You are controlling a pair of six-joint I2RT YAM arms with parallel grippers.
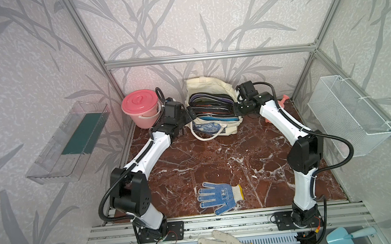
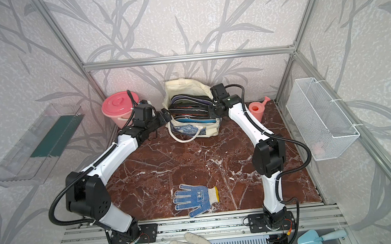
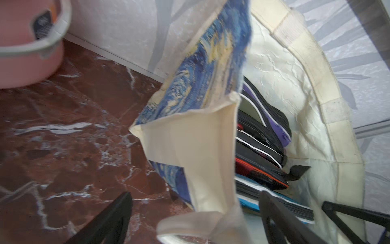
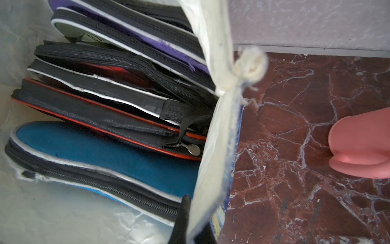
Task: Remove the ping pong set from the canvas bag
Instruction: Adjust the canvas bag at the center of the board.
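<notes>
The cream canvas tote bag with a blue-yellow swirl print (image 1: 210, 82) sits at the far side of the red-brown marble tabletop (image 1: 204, 155), squarely between the two hands, its mouth gaping upward. The ping pong set, a stack of flat paddle-shaped zip cases (image 1: 212, 104), is all inside it; none is out yet.

The right hand (image 4: 194, 224) is pressed together on the cloth rim at its side of the bag. The blue zip case (image 4: 105, 147) lies just inside that hand, the black case with red piping (image 4: 95, 109) is next beyond it, and the purple case (image 4: 147, 40) is farthest. The left hand (image 3: 196, 211) is spread wide and straddles the opposite rim. One finger is over bare marble outside the bag and the other is inside beside the cases, holding nothing. A pink lidded plastic bucket (image 1: 140, 108) stands close behind this hand's wrist.

The step in hand looks like opening and steadying the bag. To do it well, the left hand should close on one layer of rim cloth only, clear of the cream loop handle (image 1: 205, 139) that droops in front. Both hands can then draw apart gently until the mouth is taut, since a hard pull would likely drag or tip so light a bag. After that, one hand must let go and take the nearest case by its edge, not by the zip pull
</notes>
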